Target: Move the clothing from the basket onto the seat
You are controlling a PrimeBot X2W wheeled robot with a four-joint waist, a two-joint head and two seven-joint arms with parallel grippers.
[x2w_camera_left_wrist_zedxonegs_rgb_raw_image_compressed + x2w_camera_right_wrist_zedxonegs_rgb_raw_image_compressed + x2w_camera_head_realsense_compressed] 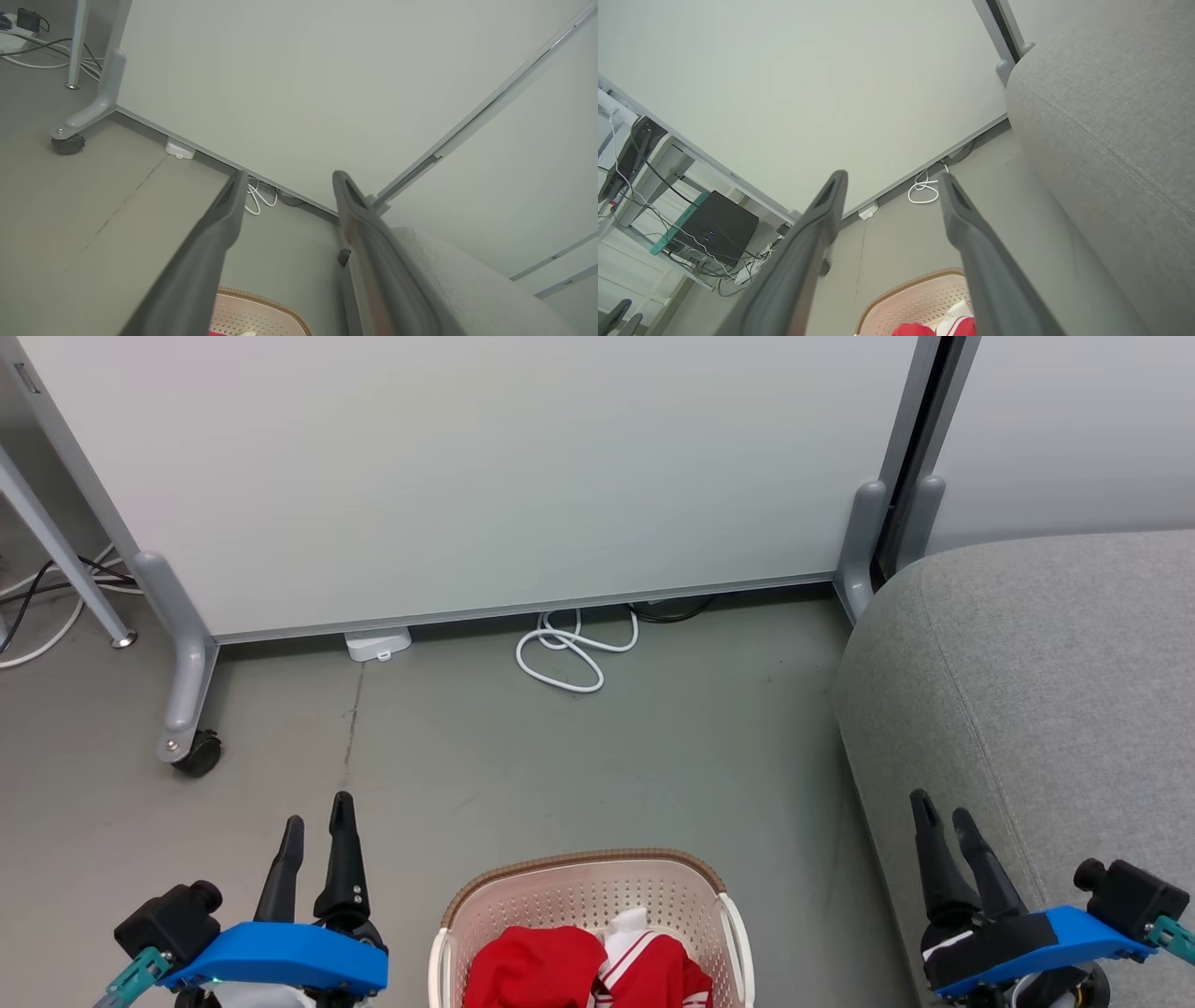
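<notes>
Two grippers hang open and empty, fingers apart and touching nothing: the left gripper (318, 810) over the grey floor (560, 756) to the left of the basket (583, 860), the right gripper (939, 805) above the near edge of the seat (1046, 691). Red and white clothing (541, 966) lies bunched inside the basket, which stands on the floor between them, near the seat. Behind, a coiled white cable (571, 658) lies at the foot of a pale wheeled partition (467, 476)
</notes>
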